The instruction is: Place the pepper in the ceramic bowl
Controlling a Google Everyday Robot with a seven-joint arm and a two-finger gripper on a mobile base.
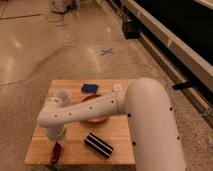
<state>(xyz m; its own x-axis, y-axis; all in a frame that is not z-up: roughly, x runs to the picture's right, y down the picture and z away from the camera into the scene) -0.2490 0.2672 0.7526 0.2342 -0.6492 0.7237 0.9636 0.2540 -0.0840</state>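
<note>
The pepper [56,152], small and dark red, lies near the front left corner of the wooden table [120,150]. The orange ceramic bowl [94,119] sits mid-table, mostly hidden behind my white arm, which reaches across it from the right. My gripper [56,139] hangs from the wrist at the left, pointing down, directly over the pepper and close to it. The wrist housing hides the fingers.
A translucent white cup [61,97] stands at the table's back left. A blue flat object [90,88] lies at the back middle. A black-and-white striped block [98,145] lies front centre. A small white item [118,88] sits beside the arm. Shiny floor surrounds the table.
</note>
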